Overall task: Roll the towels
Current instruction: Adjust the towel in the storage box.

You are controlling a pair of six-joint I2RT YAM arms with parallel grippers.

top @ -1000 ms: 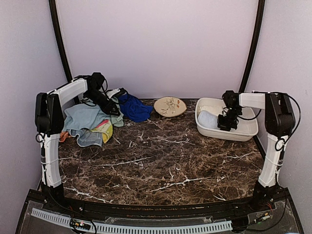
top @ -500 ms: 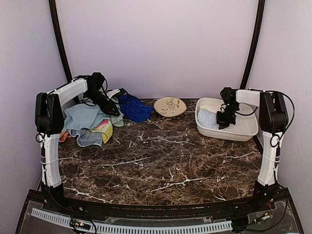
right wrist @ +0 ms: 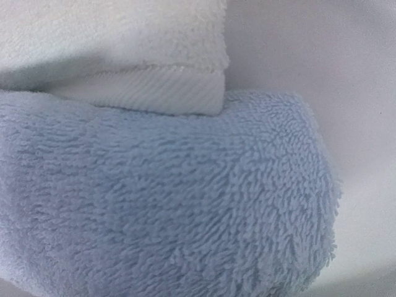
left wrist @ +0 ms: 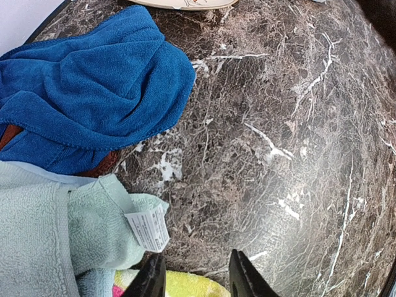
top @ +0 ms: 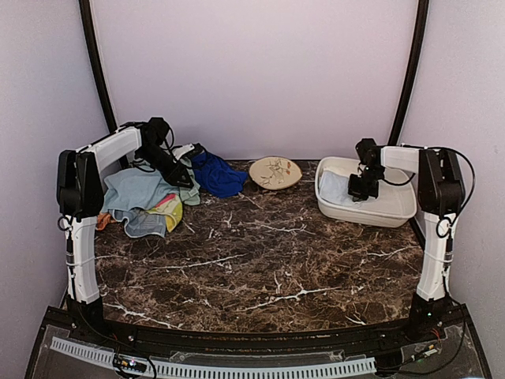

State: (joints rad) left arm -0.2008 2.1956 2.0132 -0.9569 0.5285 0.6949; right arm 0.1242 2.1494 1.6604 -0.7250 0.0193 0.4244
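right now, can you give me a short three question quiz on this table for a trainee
1. True or false: the royal blue towel lies inside the white tub.
2. Which towel lies in the tub at the right claw? A) light blue B) yellow C) pale green
3. What stands on the table between the royal blue towel and the tub?

Key:
1. False. It lies on the marble table, at the back, left of centre.
2. A. The light blue towel lies there next to a white towel.
3. The round patterned plate.
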